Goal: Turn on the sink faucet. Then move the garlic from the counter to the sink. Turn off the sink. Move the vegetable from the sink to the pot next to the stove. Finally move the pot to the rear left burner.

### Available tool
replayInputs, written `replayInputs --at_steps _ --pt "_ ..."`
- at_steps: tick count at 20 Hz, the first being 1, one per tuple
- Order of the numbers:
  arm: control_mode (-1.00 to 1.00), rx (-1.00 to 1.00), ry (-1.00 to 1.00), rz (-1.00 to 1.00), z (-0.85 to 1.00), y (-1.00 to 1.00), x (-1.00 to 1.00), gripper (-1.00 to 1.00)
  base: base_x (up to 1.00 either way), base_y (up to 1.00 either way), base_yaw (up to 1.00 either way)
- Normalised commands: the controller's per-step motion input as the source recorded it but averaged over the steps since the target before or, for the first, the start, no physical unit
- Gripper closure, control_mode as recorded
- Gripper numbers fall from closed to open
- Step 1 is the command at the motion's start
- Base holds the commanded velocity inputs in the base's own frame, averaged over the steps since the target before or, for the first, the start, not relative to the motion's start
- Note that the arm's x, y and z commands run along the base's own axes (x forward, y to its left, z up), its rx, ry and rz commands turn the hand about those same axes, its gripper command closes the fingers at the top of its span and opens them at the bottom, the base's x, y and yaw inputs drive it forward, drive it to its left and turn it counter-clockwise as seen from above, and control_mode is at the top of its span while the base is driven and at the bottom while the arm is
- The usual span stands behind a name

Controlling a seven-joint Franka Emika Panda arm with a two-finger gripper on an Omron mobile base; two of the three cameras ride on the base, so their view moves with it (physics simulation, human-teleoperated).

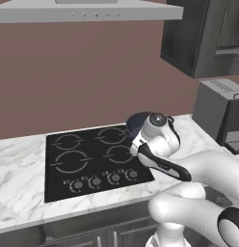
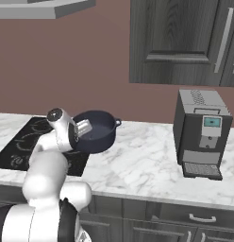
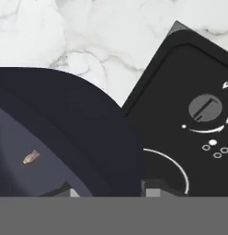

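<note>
Pinching the pot (image 2: 101,133) wall with the end effector (image 2: 84,127): in the hand view, one fingertip (image 3: 64,190) sitting inside the dark bowl and the other outside it, with the rim passing between them. Jaws standing partly closed on that wall, not spread free.

Gripping at the 9 o'clock side of the pot in the right base view, with one small handle (image 2: 118,122) sticking out on the opposite side, toward 2 o'clock. Being round, offering no real long axis; only the handles marking a line across it.

Carrying inside a small pinkish speck (image 3: 31,157), probably the garlic, lying on the pot floor toward 9 o'clock in the hand view.

Resting or hanging at the 3 o'clock edge of the stove (image 1: 92,161), partly over the tabletop (image 2: 152,160); hard to tell whether touching the surface or already raised.

Looking for the rear left burner (image 1: 68,142): in the left base view, lying toward 9 o'clock from the hand, beyond the rear right burner (image 1: 112,135), well apart from the pot. Judging from this, needing a sideways carry across the black glass toward 9 o'clock, keeping the pot level so the bulb is not rolling out.
</note>
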Motion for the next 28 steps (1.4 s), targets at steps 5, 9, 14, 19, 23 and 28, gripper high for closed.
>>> replayInputs --at_steps 5,9,14,19,23,28 --pt "-1.0 0.0 0.01 0.16 0.19 0.93 0.01 1.0 0.0 0.0 0.0" --pt "-1.0 0.0 0.01 0.1 0.01 0.9 0.05 1.0 0.0 0.0 0.0" --pt "-1.0 0.0 0.0 0.06 0.0 0.14 0.0 1.0 0.0 0.0 0.0" --pt "-1.0 0.0 0.0 0.01 0.0 0.44 0.26 1.0 0.0 0.0 0.0" --pt "-1.0 0.0 0.0 0.0 0.0 0.61 0.3 1.0 0.0 0.0 0.0" --pt "-1.0 0.0 0.0 0.02 0.0 0.65 0.27 1.0 0.0 0.0 0.0"
